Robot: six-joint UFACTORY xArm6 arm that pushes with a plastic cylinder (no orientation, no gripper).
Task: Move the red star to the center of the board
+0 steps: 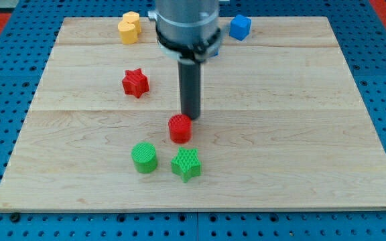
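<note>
No claw on this arm, so no open or closed state to report — just the rod, and my tip [190, 118] sits near frame center, touching or just behind the top edge of the red cylinder [179, 128].

Red star [135, 82] is in the upper-left part of the bench [327, 134], well apart from my tip and clear of the other blocks. It isn't at center yet.

Step in hand, my read: approach — the push hasn't started.

Next move: get my tip round to the star's upper-left side, then shove it down and right toward center. The red cylinder sits close to the target spot, so it could get bumped.

Also there:
- yellow block [130, 27], upper left
- blue cube [240, 27], top
- green cylinder [144, 158] and green star [187, 164], lower center
</note>
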